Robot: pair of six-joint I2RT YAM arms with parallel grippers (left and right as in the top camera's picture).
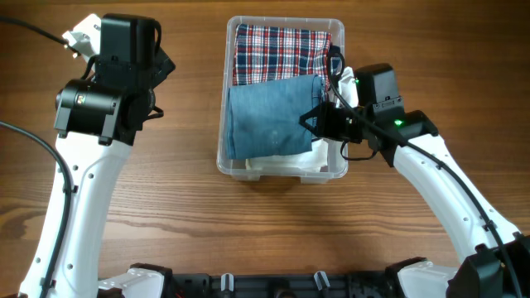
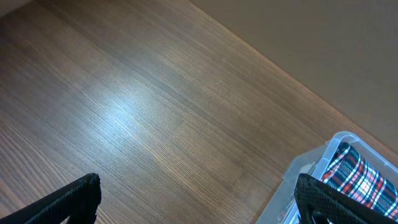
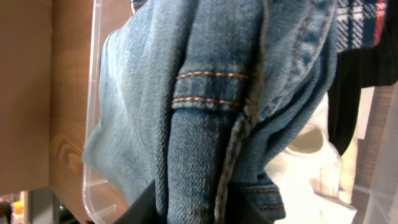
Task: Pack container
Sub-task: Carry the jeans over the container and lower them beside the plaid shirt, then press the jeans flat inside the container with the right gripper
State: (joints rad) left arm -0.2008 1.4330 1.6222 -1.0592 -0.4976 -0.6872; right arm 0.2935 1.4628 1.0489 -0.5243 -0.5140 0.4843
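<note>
The clear plastic container [image 1: 338,33] stands at the table's middle back. It holds a red plaid cloth [image 1: 277,51] at the far end, folded blue jeans [image 1: 269,120] over the middle, and white cloth [image 1: 286,164] at the near end. My right gripper [image 1: 319,117] is at the jeans' right edge, shut on the folded denim [image 3: 205,124] over the container. My left gripper [image 1: 149,103] is open and empty over bare table left of the container, whose corner [image 2: 336,142] shows in the left wrist view.
Wooden table [image 1: 166,207] all around. A black item [image 1: 334,62] and a white object [image 1: 348,79] sit at the container's right inner side. The table's far edge [image 2: 280,68] runs diagonally in the left wrist view.
</note>
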